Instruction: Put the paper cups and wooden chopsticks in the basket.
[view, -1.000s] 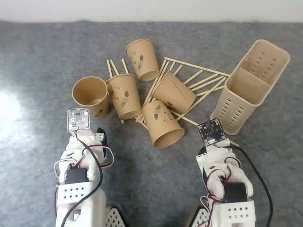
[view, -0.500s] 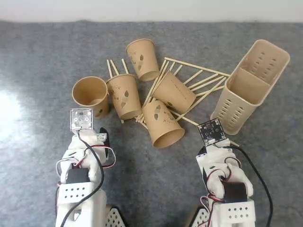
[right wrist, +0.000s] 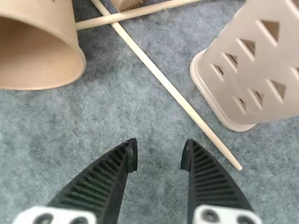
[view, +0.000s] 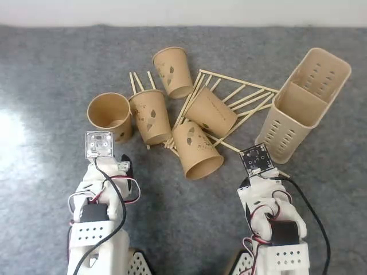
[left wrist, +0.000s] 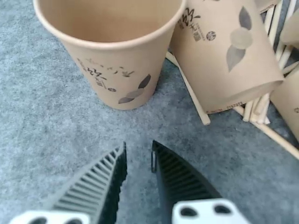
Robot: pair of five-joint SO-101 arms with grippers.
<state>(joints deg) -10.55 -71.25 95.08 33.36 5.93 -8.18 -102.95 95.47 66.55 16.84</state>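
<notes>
Several paper cups lie in a cluster mid-table: one upright cup (view: 109,117), one leaning beside it (view: 150,116), one at the back (view: 173,71), and two on their sides (view: 210,112) (view: 196,150). Wooden chopsticks (view: 243,97) are scattered under and around them. The beige slotted basket (view: 274,133) stands at the right. My left gripper (left wrist: 138,149) is narrowly open, just short of the upright cup (left wrist: 112,56), holding nothing. My right gripper (right wrist: 159,149) is open over bare mat, between a fallen cup (right wrist: 32,46) and the basket (right wrist: 252,70), near a single chopstick (right wrist: 173,91).
Grey felt mat (view: 46,74) covers the table, with free room at the left and along the front. A white wall edge runs along the back. Both arms' bases sit at the front edge.
The left arm has shifted slightly to the right and toward the upright cup. The right arm, cups and chopsticks have not moved.
</notes>
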